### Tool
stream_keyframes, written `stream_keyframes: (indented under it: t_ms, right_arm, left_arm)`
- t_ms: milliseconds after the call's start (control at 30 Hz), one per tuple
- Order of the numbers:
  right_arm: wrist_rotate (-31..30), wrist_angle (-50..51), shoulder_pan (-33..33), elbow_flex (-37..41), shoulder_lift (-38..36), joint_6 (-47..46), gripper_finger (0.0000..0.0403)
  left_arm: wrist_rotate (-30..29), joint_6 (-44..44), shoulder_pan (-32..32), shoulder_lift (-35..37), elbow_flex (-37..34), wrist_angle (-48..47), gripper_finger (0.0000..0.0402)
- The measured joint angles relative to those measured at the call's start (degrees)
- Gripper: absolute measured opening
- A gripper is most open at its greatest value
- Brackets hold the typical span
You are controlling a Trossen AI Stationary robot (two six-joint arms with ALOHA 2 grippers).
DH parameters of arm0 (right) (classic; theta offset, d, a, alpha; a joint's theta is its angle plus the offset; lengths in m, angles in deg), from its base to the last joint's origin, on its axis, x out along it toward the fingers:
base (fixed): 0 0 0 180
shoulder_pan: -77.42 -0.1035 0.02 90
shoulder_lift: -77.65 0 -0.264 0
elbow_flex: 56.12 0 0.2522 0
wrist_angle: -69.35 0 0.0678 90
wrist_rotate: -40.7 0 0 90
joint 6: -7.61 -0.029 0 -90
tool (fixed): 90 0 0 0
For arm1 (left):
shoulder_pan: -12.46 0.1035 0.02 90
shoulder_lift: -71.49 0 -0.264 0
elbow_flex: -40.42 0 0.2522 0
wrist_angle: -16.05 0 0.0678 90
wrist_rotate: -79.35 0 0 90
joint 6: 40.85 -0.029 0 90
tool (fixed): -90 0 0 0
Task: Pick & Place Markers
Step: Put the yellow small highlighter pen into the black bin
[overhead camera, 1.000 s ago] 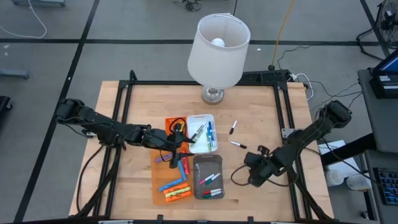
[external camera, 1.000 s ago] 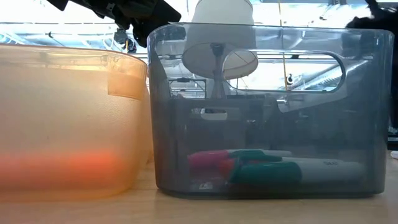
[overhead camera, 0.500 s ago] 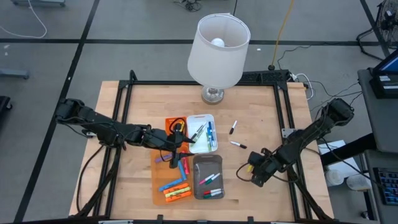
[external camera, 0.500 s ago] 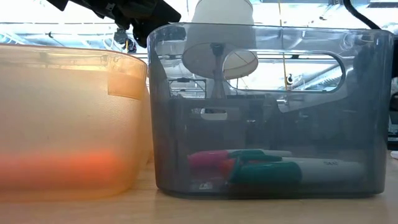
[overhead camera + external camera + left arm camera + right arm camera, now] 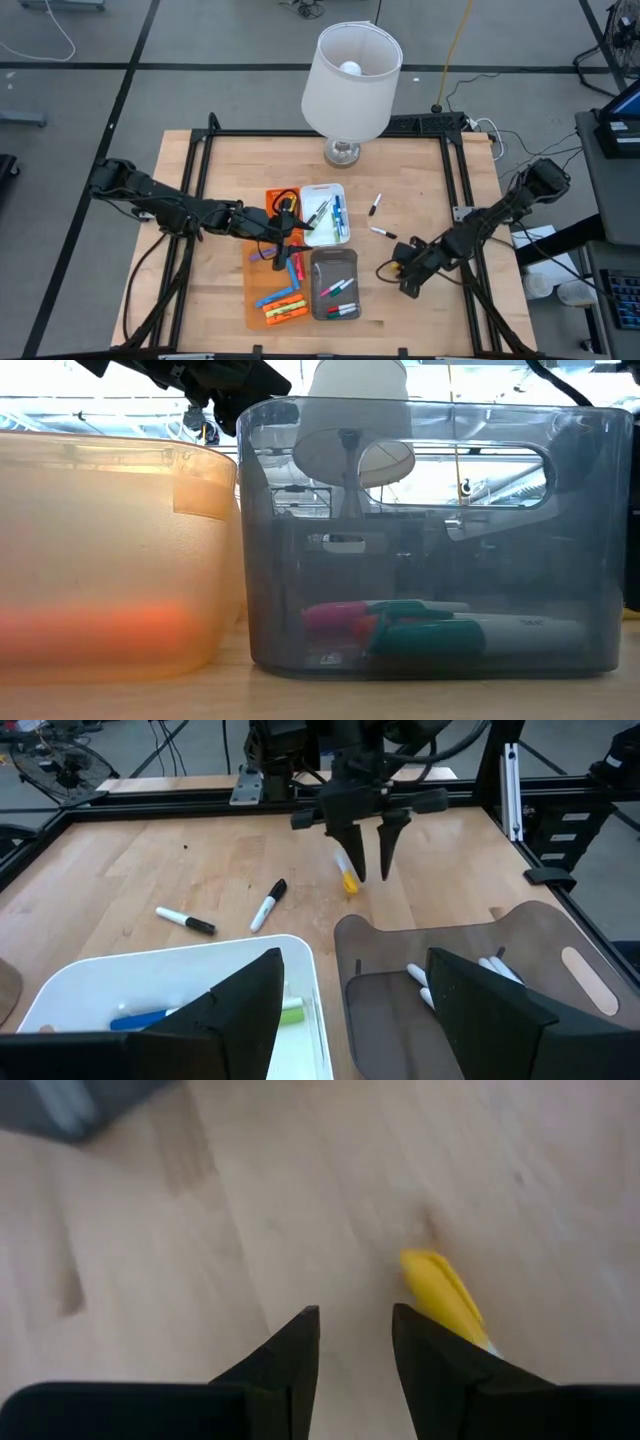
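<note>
Right gripper [image 5: 368,848] hangs low over the bare wood surface [image 5: 420,190] just right of the grey tray [image 5: 334,284], jaws apart with a narrow gap, nothing between them. Target looks like the yellow marker [image 5: 346,880]: it lies flat on the surface just beside and a bit behind the fingertips [image 5: 301,1342], not yet straddled; the right wrist view shows it off to one side of the gap, so the jaws likely need a small shift to centre on it. Judging by looks: light, stiff plastic barrel, smooth and round, so it may roll or squirt out if pinched off-centre or near an end. Best hold is across the barrel's middle, jaws square to its long axis. Two black-and-white markers [image 5: 375,204] lie loose on the surface right of the white tray [image 5: 326,190], well apart from the yellow one. More markers already sit in the white tray, the grey tray and the orange tray [image 5: 256,300]. Left gripper [image 5: 283,243] waits over the trays, jaws wide apart, holding nothing. A lamp [image 5: 352,82] stands at the far edge.
</note>
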Motion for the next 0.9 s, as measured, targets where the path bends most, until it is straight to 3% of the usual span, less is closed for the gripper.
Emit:
stream_keyframes:
  t_ms: [367, 700, 900]
  right_arm:
    - [-1.36, -5.46, 2.55, 0.0, -1.07, 14.28, 0.0114]
    - [-4.45, 9.27, 1.65, -0.02, -2.81, 6.64, 0.0094]
    - [-4.39, 6.12, 0.25, 2.15, -2.16, 2.64, 0.0082]
  left_arm:
    - [0.0, 0.0, 0.02, 0.0, 0.0, -0.06, 0.025]
    - [0.0, 0.0, 0.0, 0.0, 0.0, -0.04, 0.025]
    - [0.0, 0.0, 0.01, 0.0, 0.0, -0.02, 0.025]
